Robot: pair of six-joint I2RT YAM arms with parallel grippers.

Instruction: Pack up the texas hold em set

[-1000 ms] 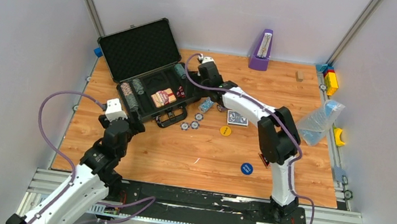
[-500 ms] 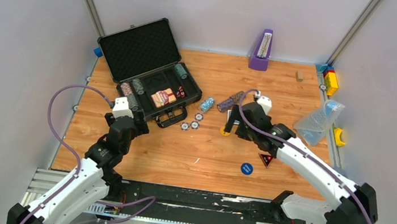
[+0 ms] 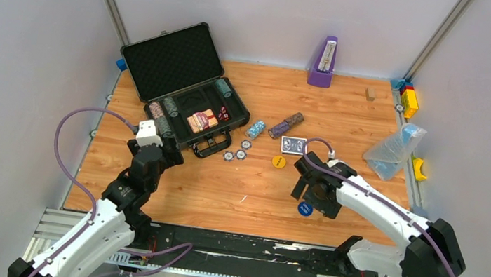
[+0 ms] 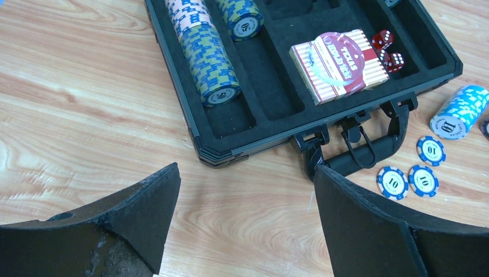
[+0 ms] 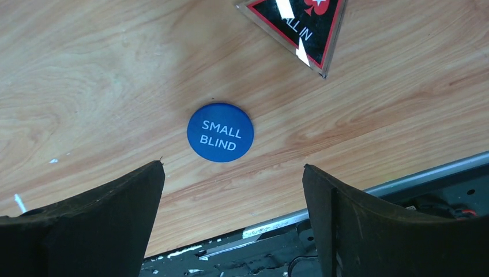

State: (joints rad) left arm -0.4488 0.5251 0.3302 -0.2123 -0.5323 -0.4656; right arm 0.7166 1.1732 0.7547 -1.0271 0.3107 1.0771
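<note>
Left wrist view, three flat chips, two dice

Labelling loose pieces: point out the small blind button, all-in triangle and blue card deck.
small blind button [image 5: 220, 132], right wrist view, its centre.
all-in triangle [image 5: 300, 23], right wrist view, black face.
blue card deck [image 3: 293, 145], top view, its middle.

1. The wooden table carries everything.
2. An open dark briefcase sits at the far left corner, its handle toward the middle.
3. Near the handle lie three loose blue chips, a light-blue chip roll and a darker chip roll.
4. A blue card deck lies just beside a yellow round button.
5. A blue "SMALL BLIND" button lies near the front edge, with an "ALL IN" triangle close by.
6. A purple metronome stands at the far edge.
7. A small wooden block and a clear plastic bag lie on the right.
</note>
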